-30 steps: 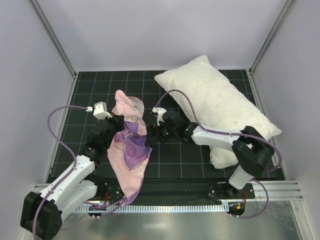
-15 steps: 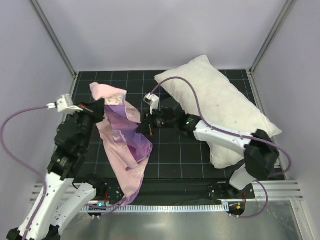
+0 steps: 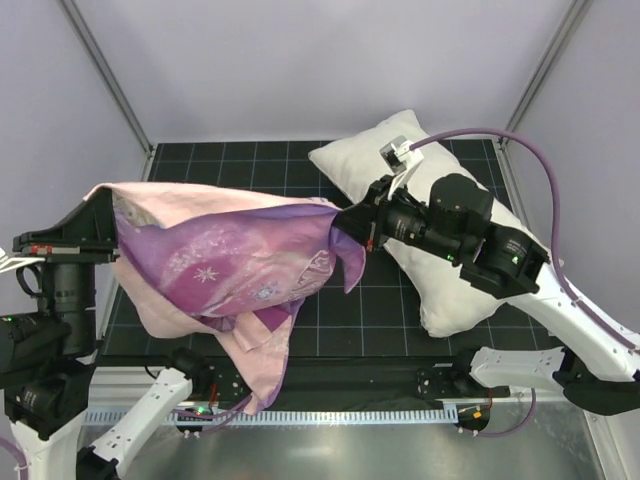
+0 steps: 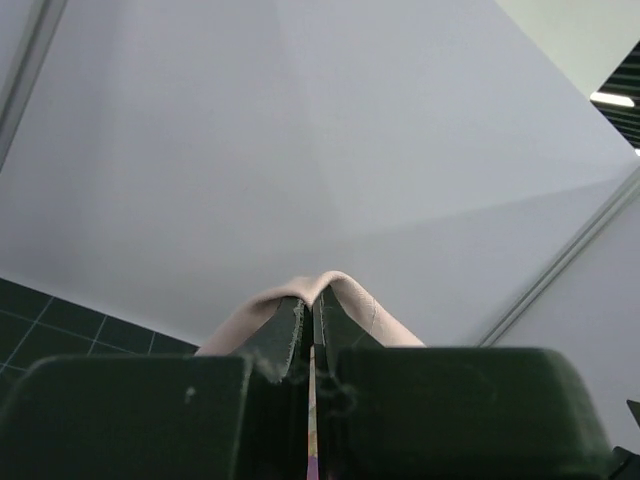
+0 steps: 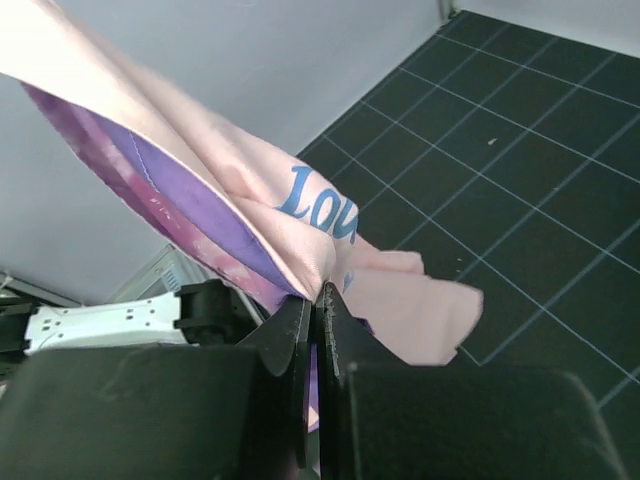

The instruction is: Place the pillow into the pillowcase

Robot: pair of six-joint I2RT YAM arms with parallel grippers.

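We hold the pillowcase [image 3: 230, 260] up, with our left hand [image 4: 313, 305] and right hand [image 5: 318, 305] each pinched tight on an edge. The pillow [image 3: 445, 295] lies on the table [image 3: 250, 160] at the right. Next we must open the case's mouth.

- The pillowcase [image 3: 230, 265] no longer hangs in a crumpled bunch low between the arms. It now stretches wide from left to right, lifted high, with only its lower tail drooping toward the near edge.
- The right gripper [image 3: 352, 222], gaping beside the fabric a second ago, now pinches the fabric's right edge, jaws pressed together.
- The right arm has risen and now reaches over the pillow [image 3: 450, 300].
- The left gripper [image 3: 100, 195] has swung up and out to the left, carrying its corner along.
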